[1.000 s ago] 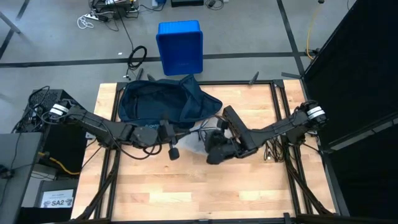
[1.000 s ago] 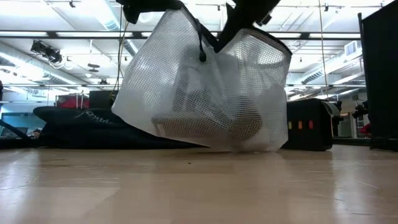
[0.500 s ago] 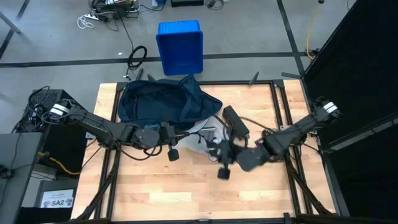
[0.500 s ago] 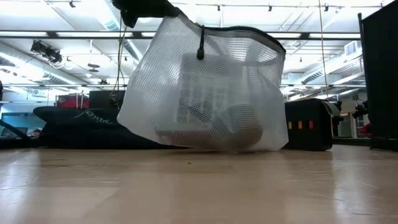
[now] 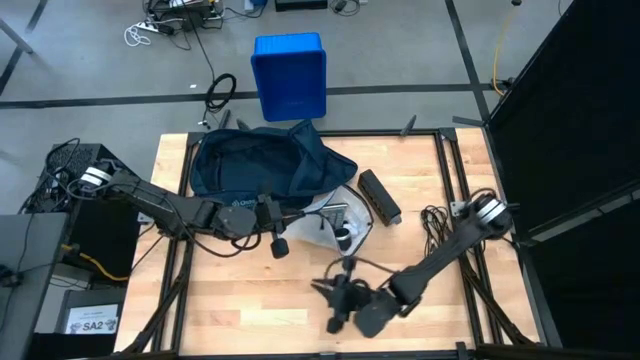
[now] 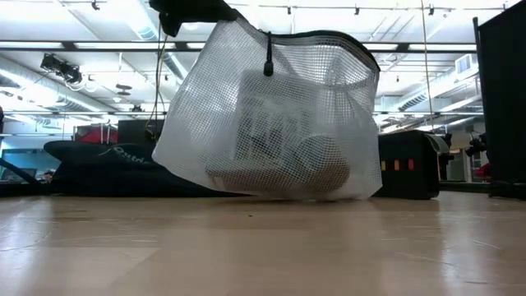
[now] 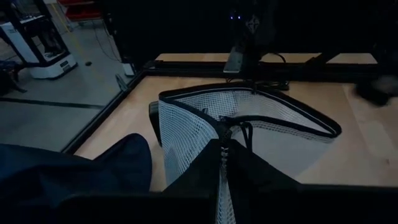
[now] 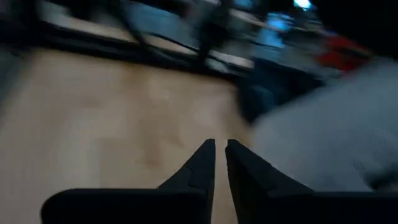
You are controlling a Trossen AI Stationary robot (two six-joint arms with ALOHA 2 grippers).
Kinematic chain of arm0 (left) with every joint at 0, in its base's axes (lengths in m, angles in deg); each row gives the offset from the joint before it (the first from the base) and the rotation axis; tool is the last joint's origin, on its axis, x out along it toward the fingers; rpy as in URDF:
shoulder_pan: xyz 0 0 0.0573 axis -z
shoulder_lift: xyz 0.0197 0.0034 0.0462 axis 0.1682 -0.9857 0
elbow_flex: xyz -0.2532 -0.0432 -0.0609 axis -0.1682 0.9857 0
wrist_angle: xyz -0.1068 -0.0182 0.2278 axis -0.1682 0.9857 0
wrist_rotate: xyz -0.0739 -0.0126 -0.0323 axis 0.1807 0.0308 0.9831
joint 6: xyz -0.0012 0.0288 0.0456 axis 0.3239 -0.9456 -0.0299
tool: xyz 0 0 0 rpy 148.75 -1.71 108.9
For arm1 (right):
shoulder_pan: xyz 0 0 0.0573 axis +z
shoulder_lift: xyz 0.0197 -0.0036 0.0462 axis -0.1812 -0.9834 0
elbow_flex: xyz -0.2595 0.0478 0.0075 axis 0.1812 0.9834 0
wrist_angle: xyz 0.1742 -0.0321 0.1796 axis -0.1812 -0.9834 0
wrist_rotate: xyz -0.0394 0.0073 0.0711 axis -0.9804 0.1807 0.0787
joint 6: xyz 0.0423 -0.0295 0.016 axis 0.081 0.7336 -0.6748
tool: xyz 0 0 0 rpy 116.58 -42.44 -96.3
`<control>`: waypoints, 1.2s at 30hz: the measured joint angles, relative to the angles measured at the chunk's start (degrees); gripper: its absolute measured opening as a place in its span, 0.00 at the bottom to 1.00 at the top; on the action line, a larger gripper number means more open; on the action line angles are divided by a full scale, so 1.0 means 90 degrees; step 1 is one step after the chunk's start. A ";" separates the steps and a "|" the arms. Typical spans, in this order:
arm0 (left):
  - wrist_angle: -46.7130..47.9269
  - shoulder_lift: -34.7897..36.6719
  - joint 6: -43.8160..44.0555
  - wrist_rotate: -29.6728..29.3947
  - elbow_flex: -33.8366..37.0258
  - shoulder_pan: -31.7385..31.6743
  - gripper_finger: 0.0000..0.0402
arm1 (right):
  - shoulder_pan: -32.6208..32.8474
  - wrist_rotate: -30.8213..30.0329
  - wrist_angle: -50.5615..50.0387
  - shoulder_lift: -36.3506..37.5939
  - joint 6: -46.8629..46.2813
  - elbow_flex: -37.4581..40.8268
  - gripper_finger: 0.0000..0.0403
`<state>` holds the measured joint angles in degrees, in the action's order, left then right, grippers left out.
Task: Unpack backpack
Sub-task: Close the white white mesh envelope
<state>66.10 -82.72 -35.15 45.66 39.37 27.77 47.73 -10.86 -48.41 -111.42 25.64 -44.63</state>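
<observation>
Working largest first: the backpack (image 5: 262, 165) lies slumped at the far-left of the table (image 5: 250, 310), open side toward the middle, dark navy fabric collapsed. Just near of it, touching its edge, sits the white mesh pouch (image 6: 271, 115), which is out of the bag and resting on the wood w/ its bottom down. My left gripper (image 7: 225, 163) pinches the pouch's dark rim right by the zipper pull, fingers pressed together on the trim, holding that side up so the mouth gapes toward the right. Through the mesh I can see a few pale items, one rounded, one boxy w/ print; can't tell what they are.

A slim black box (image 5: 379, 196) lies on the table right of the pouch, apart from it. My right gripper (image 8: 219, 163) is empty at the near-centre of the table, well apart from the pouch, fingers almost closed w/ only a thin slit between them.

Progress, as I judge it: roughly midway. Pouch and black box are out of the pack; pouch not yet let go. Can't see inside the backpack, so whether anything's left in there is unknown. Prob next: release the pouch, then check the pack again.
</observation>
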 joint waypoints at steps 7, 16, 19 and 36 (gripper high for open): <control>-0.0015 0.0000 0.0164 0.0161 0.0001 0.0002 0.00 | -0.0403 -0.1679 -0.1129 -0.0322 -0.0827 0.0000 0.01; 0.0043 0.0000 0.0187 0.0282 0.0002 0.0092 0.00 | -0.0588 -0.1969 -0.1444 -0.0297 -0.0675 0.0000 0.11; 0.0062 0.0000 0.0189 0.0289 0.0002 0.0160 0.00 | -0.0369 -0.2409 -0.1447 -0.0280 -0.0672 0.0000 0.19; -0.0212 -0.0005 0.0323 0.0294 0.0005 0.0694 0.00 | -0.0653 -0.1996 -0.1429 -0.0277 -0.1712 -0.0002 0.30</control>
<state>64.19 -82.76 -32.24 48.31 39.41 34.02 41.85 -28.82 -61.27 -113.92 10.23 -44.65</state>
